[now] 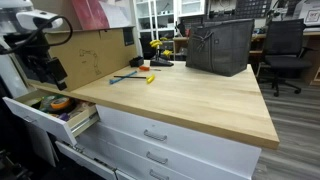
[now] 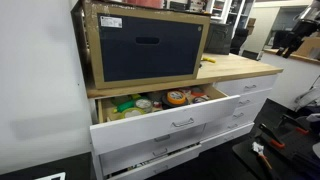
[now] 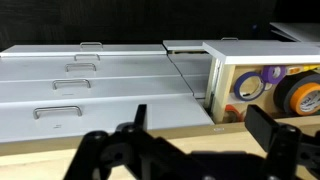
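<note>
My gripper (image 1: 46, 66) hangs near the front edge of a wooden worktop (image 1: 190, 100), to the side of an open top drawer (image 1: 40, 112). It also shows far right in an exterior view (image 2: 292, 42). In the wrist view the gripper (image 3: 202, 128) is open and empty, its two black fingers spread wide. Beyond it lie the worktop edge and the open drawer with a purple tape roll (image 3: 250, 86) and an orange-and-black tape roll (image 3: 300, 92). The drawer (image 2: 175, 118) holds several tape rolls and small items.
White drawer fronts with metal handles (image 3: 80, 90) sit below the worktop. A grey felt bin (image 1: 220, 46), a blue screwdriver (image 1: 127, 77) and a yellow screwdriver (image 1: 150, 78) lie on the top. A cardboard box with a dark panel stands at the drawer end. An office chair (image 1: 286, 50) stands behind.
</note>
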### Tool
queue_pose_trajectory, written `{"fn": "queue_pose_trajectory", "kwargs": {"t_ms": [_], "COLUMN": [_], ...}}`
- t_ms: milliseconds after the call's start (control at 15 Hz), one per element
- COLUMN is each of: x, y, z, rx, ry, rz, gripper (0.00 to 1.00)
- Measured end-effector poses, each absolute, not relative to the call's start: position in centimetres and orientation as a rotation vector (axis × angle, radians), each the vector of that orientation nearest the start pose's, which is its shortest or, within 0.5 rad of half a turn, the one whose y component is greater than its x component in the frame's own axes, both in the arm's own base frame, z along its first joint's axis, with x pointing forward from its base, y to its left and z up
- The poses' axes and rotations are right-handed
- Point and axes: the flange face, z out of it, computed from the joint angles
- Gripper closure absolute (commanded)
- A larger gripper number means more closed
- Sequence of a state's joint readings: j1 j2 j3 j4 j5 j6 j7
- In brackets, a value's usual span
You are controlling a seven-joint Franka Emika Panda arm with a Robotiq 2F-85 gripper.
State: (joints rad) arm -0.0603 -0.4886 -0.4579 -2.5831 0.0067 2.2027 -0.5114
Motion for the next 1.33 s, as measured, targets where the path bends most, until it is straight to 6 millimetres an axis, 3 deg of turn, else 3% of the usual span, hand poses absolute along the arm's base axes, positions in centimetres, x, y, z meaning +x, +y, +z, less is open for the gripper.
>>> {"fn": "queue_pose_trajectory", "kwargs": {"t_ms": [1133, 1333], "x": [34.99, 35.28], "y": [-19.72, -19.45], "z": [41.43, 40.63], "rx": [-2.977, -2.982], "ry": [-0.044, -0.036], "rz": [-0.234, -0.195], "gripper": [0.0, 0.0]}}
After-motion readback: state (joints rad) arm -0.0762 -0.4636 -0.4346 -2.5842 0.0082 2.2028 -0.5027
